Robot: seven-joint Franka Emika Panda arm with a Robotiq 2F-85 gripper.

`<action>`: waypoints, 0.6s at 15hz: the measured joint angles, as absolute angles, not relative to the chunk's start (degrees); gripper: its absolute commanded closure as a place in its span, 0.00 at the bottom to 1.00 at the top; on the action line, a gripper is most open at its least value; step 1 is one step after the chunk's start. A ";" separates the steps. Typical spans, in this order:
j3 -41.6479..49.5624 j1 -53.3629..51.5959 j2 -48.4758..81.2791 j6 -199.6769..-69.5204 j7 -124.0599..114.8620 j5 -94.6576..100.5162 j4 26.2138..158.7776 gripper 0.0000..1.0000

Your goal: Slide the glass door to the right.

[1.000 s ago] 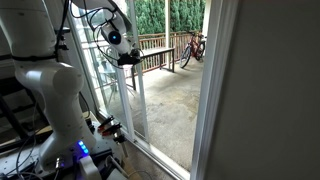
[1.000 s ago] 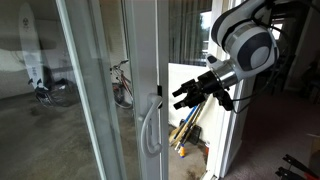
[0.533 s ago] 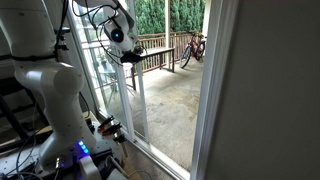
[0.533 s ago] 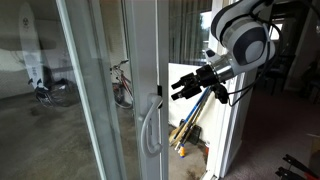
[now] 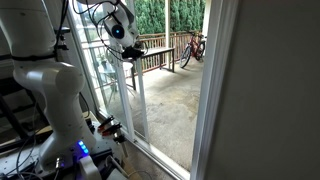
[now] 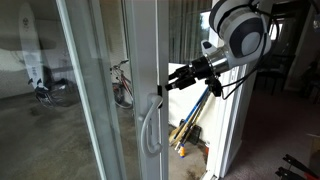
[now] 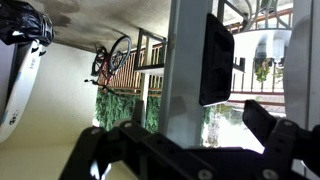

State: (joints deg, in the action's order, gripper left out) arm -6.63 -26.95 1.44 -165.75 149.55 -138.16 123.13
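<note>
The glass door is a tall clear panel with a slim white edge stile, seen in both exterior views. A curved white handle sits on the stile. My black gripper is at the stile's edge, just above the handle. In the wrist view the stile rises beyond my two fingers, with a black plate on it. The gripper is open with both fingers on the near side of the stile. I cannot tell whether the fingers touch it.
The doorway gap opens onto a concrete patio with a wooden railing and a bicycle. A broad white wall jamb stands at the opening's other side. Long-handled tools lean behind the door. The robot's white body fills the near side.
The gripper has moved up a little and in toward the door's edge stile. It now reaches the stile just above the handle. The door has not visibly moved.
</note>
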 measured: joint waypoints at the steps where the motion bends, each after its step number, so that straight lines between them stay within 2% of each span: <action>1: -6.30 -27.35 1.50 -165.75 149.55 -138.11 122.84 0.00; 9: 0.02 -33.37 4.82 -165.84 149.51 -135.55 118.28 0.00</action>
State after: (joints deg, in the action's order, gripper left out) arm 0.02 -33.37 4.82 -165.84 149.51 -135.55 118.28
